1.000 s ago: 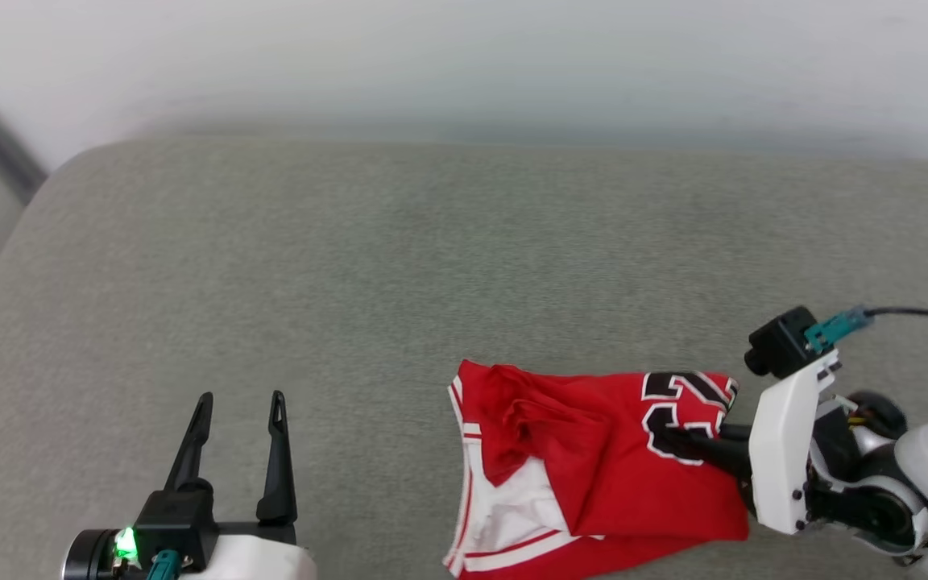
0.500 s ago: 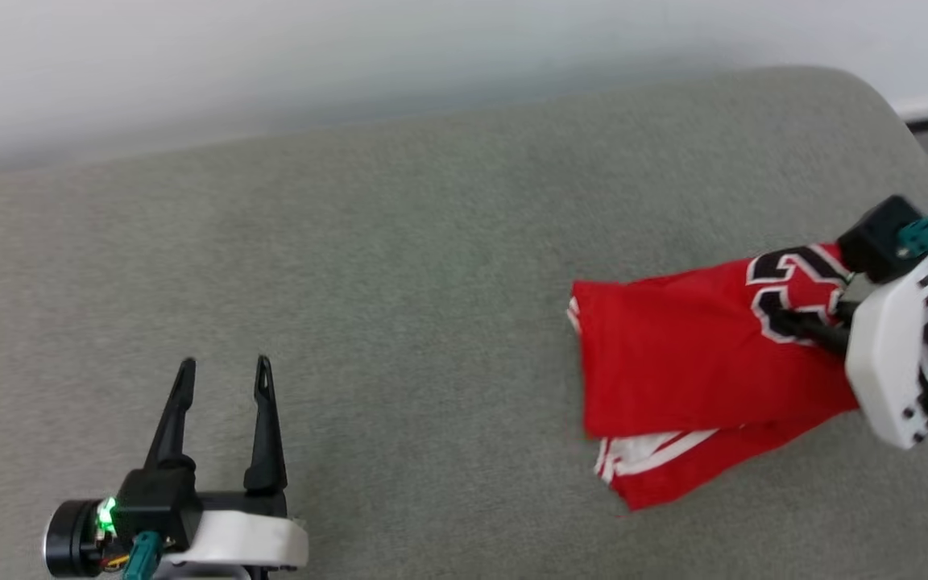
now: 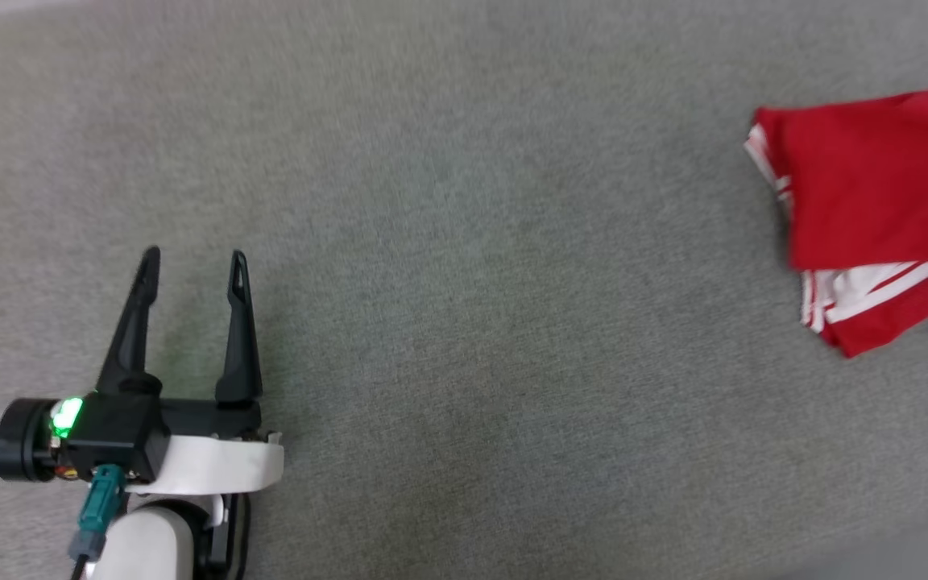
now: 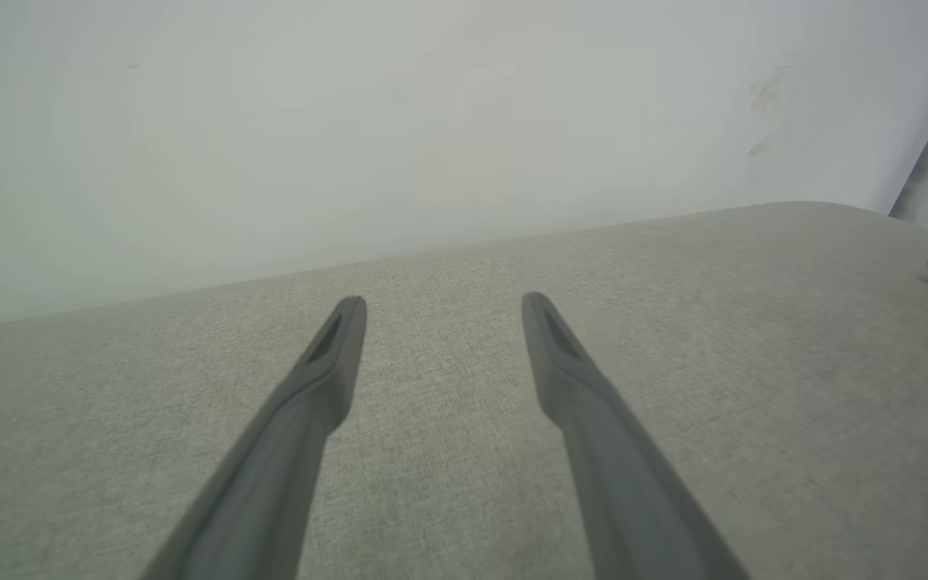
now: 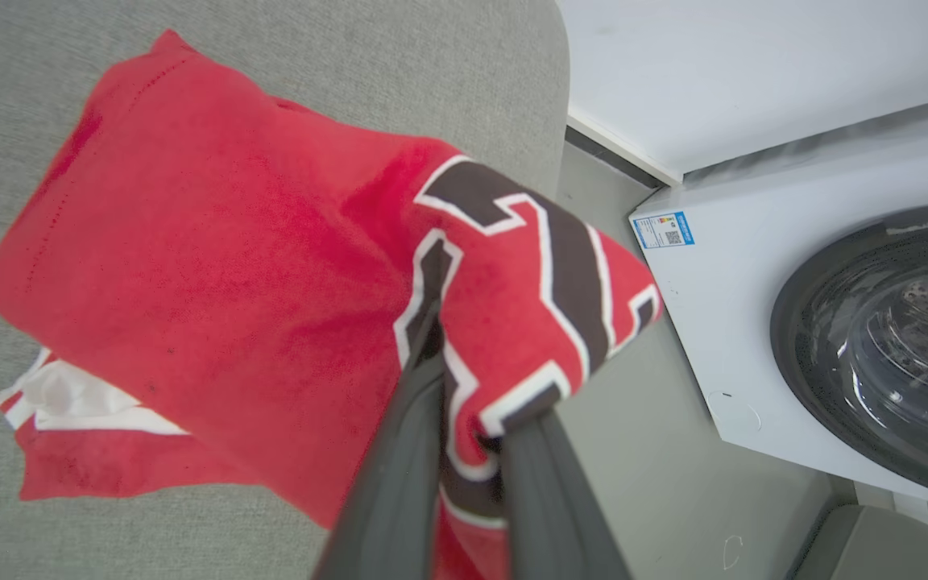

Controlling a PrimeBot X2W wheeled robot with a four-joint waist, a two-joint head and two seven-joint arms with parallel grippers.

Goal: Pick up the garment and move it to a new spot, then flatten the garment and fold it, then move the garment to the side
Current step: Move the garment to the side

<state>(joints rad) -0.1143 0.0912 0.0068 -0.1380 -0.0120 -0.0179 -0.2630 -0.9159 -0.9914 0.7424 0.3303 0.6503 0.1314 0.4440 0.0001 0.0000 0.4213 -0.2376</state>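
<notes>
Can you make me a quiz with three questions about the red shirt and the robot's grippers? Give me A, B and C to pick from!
1. Where is the shirt in the head view?
A) the middle
B) the far right edge
C) the bottom left

2. What colour is its big number?
A) blue
B) yellow
C) black, edged in white

3. How is the left gripper?
A) open and empty
B) shut on the shirt
C) shut on a sock

Answers:
1 B: the red cloth runs off the right edge, over the grey cushion.
2 C: the right wrist view shows it, where the right gripper pinches the cloth.
3 A: its fingers stand apart with just cushion between them.
</notes>
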